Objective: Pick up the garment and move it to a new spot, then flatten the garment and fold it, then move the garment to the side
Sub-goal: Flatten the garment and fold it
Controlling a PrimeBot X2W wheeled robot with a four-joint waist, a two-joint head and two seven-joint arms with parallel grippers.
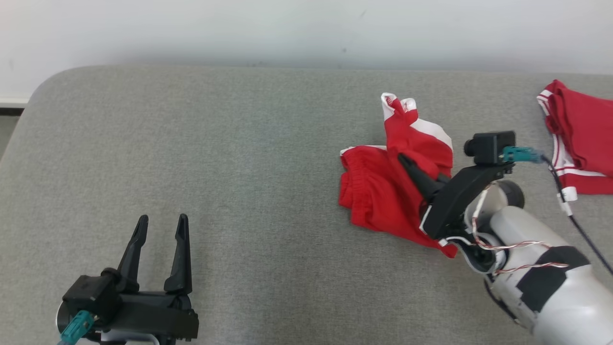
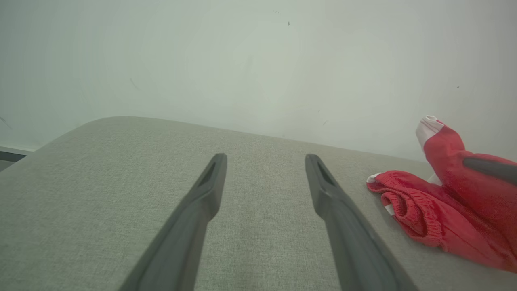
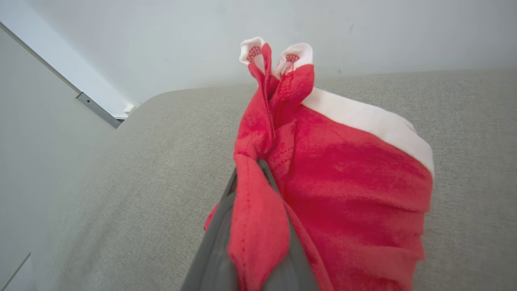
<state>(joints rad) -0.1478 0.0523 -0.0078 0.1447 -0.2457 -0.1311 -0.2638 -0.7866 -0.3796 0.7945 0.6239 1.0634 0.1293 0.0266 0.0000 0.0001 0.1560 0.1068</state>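
Though crumpled, red-and-white garment (image 1: 378, 191) in grip of right tool (image 1: 403, 159).

Nothing readable is showing up anywhere for me: no brand, label, number or sign. The closest thing is the red garment (image 3: 343, 182), which is showing little red stitched marks on its white corner tabs (image 3: 297, 51), but they aren't reading as letters or digits.
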